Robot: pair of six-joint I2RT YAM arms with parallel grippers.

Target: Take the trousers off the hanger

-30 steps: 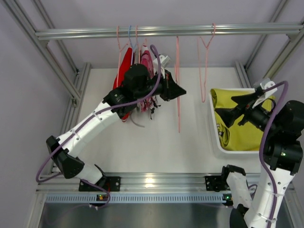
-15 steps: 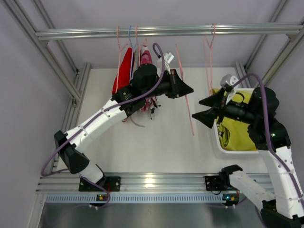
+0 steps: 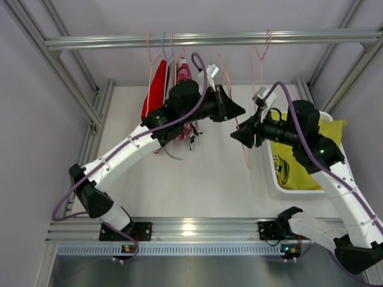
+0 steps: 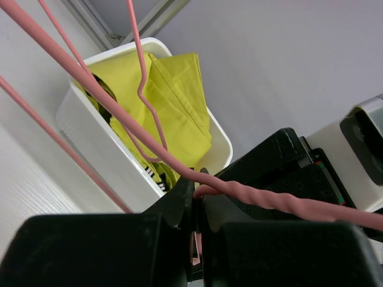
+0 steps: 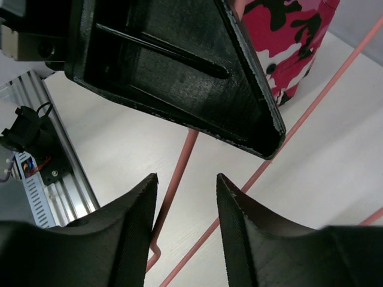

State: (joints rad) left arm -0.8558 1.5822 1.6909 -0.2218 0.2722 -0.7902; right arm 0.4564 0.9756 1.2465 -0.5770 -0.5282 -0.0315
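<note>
The yellow trousers (image 3: 302, 164) lie bunched in the white bin (image 3: 269, 179) at the right; they also show in the left wrist view (image 4: 176, 95), with a duller yellow-green piece (image 4: 102, 92) under them. My left gripper (image 3: 237, 111) is shut on the wire of an empty pink hanger (image 3: 238, 134), seen pinched between its jaws (image 4: 198, 192). My right gripper (image 3: 235, 135) is open just right of it, with the hanger's wire (image 5: 179, 173) between its spread fingertips (image 5: 186, 179), not touching either.
A red garment (image 3: 157, 89) and a pink patterned garment (image 3: 184, 75) hang on the rail (image 3: 108, 43) behind my left arm. Another empty pink hanger (image 3: 261, 54) hangs further right. The left gripper's black finger (image 5: 179, 66) fills the top of the right wrist view.
My right gripper has swung left from over the bin to the empty hanger, still open. My left gripper has kept hold of the hanger and tilted it rightward.
</note>
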